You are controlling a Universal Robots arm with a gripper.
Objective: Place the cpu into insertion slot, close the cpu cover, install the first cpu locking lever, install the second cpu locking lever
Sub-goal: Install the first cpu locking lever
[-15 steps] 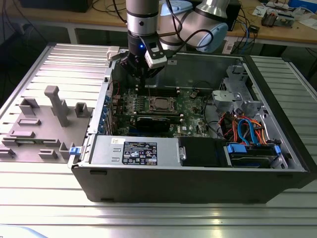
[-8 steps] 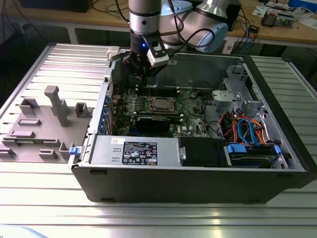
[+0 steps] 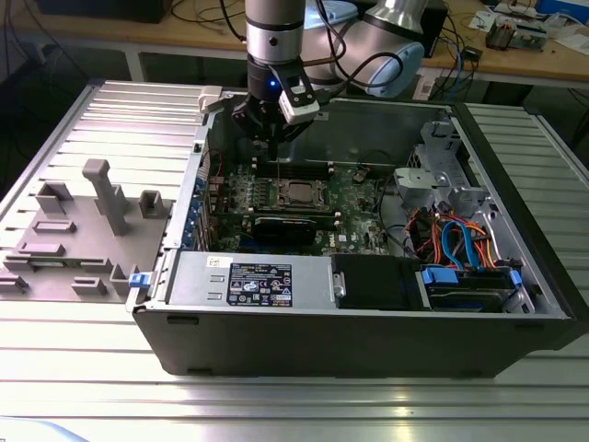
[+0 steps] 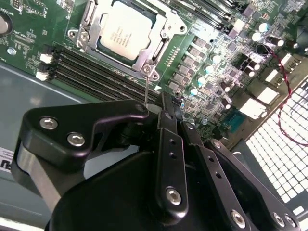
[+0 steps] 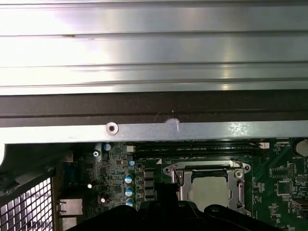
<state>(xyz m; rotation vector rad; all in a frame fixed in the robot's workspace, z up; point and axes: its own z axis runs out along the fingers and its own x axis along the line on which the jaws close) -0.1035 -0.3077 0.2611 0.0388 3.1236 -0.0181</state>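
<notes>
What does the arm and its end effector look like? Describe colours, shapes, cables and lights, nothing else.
The arm is a silver-grey metal cylinder with a dark band and light blue-grey joint caps behind it. A small blue light glows at the wrist, beside a white boxy camera. Black cables loop around the wrist. The end effector is matte black; in the second wrist view it shows chunky rounded links and flat bars joined by silver screws.

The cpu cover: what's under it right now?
The cpu sits under the cpu cover, its silver top showing through the window. The insertion slot beneath is covered.

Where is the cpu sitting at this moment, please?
The cpu sits in the insertion slot on the motherboard, mid-case in the exterior view, just below the gripper and beside the memory slots.
</notes>
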